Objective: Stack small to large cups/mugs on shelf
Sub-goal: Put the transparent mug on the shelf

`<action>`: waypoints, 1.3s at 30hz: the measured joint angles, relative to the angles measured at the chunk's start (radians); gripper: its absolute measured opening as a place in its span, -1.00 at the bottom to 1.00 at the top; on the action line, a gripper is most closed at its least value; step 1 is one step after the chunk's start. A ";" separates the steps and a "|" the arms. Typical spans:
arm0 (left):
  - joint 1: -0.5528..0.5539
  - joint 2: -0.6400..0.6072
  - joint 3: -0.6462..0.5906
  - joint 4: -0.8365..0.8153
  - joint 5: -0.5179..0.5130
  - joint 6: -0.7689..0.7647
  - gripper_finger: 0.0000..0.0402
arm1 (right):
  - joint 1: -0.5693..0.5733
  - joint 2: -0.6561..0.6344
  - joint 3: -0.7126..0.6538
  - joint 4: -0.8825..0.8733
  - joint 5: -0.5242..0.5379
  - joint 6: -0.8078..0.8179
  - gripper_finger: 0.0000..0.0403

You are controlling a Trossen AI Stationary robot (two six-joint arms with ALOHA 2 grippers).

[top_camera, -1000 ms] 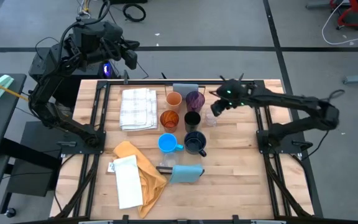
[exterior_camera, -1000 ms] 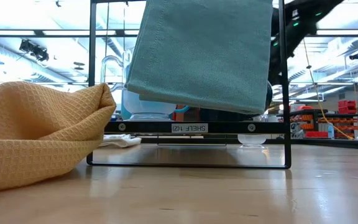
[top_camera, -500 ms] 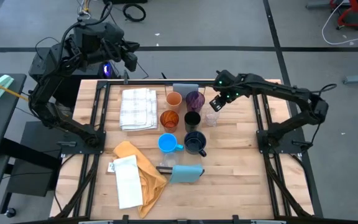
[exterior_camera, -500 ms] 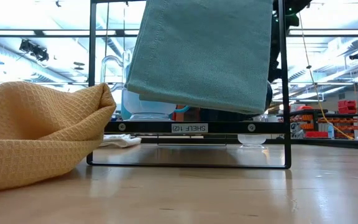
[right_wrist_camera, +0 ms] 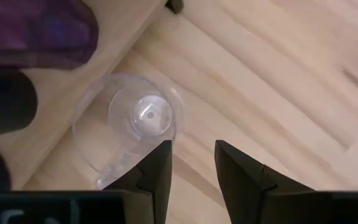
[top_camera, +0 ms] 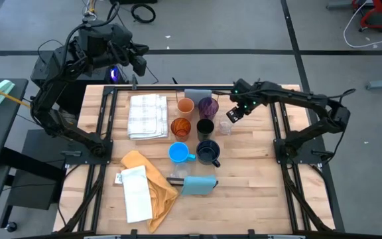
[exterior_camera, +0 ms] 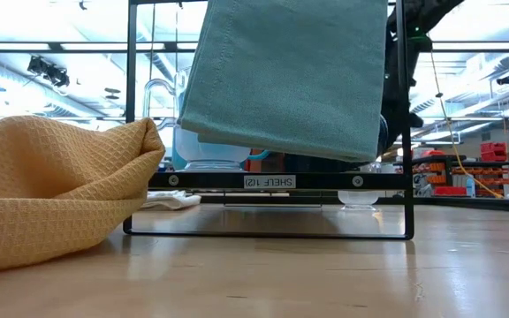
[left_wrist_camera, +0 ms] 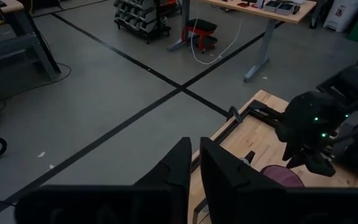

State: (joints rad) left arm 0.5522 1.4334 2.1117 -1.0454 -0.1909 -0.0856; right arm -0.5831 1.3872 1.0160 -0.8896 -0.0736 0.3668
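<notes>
Cups and mugs stand clustered near the middle of the slatted wooden table (top_camera: 257, 172), seen from above. Going left to right, we first see the left gripper (top_camera: 140, 61) raised beyond the table's far left corner, over the floor; in its wrist view its two fingers (left_wrist_camera: 182, 165) stand nearly together, with only a thin gap, holding nothing. On the table we then find a folded white cloth (top_camera: 147, 115), and nearer the front a yellow cloth (top_camera: 152, 182) with another folded white cloth on it. Next comes the cluster: orange cup (top_camera: 186, 105) and amber translucent cup (top_camera: 180, 127), with the bright blue mug (top_camera: 178, 153) in front of them; then purple translucent cup (top_camera: 208, 106), black cup (top_camera: 205, 127) and navy mug (top_camera: 208, 152). Just right of the black cup stands the clear glass (top_camera: 225, 127). The right gripper (top_camera: 234, 114) hovers just above that glass; its wrist view shows the fingers (right_wrist_camera: 157, 171) partly open and empty, with the glass (right_wrist_camera: 132, 127) below them. A teal cloth (top_camera: 198, 184) lies at the front.
</notes>
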 joint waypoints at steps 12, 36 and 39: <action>0.000 0.000 0.000 0.001 0.000 -0.007 -0.84 | 0.000 0.000 -0.059 0.078 -0.055 0.046 -0.37; 0.000 0.000 0.000 0.001 0.000 -0.005 -0.81 | 0.004 0.096 -0.059 0.144 -0.067 0.023 -0.46; 0.000 0.000 0.000 0.001 0.000 -0.005 -0.79 | 0.004 0.098 -0.059 0.150 -0.063 0.023 -0.58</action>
State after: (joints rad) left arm 0.5522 1.4334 2.1117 -1.0447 -0.1909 -0.0906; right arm -0.5793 1.4857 0.9569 -0.7396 -0.1368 0.3897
